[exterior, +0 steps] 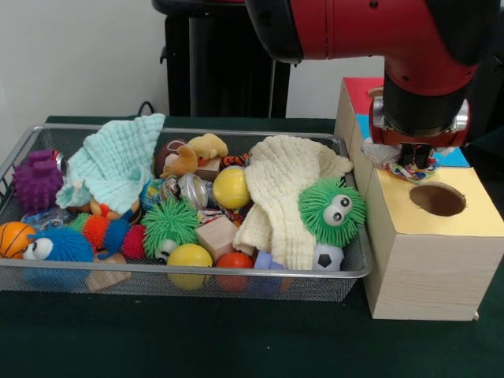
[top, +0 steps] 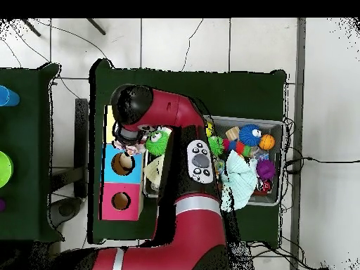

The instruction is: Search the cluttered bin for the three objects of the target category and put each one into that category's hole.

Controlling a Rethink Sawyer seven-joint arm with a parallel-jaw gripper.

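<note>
My gripper (exterior: 415, 160) hangs just above the back of the yellow-topped wooden box (exterior: 472, 209), a little behind and left of its round hole (exterior: 438, 199). It is shut on a small knotted bundle of white fabric with coloured patches (exterior: 395, 167), which bulges out under the fingers. In the overhead view the arm's head covers the gripper, and only a bit of the bundle (top: 132, 148) shows beside the boxes. The silver wire-mesh bin (exterior: 189, 272) stands left of the box, full of toys. I cannot pick out any other printed bundle in it for certain.
The bin holds a mint cloth (exterior: 118, 161), a cream cloth (exterior: 287, 193), a green spiky ball with eyes (exterior: 332, 211), a purple spiky ball (exterior: 35, 179) and several small balls. The blue-topped box (top: 122, 163) and red-topped box (top: 121, 201) stand in line with the yellow one.
</note>
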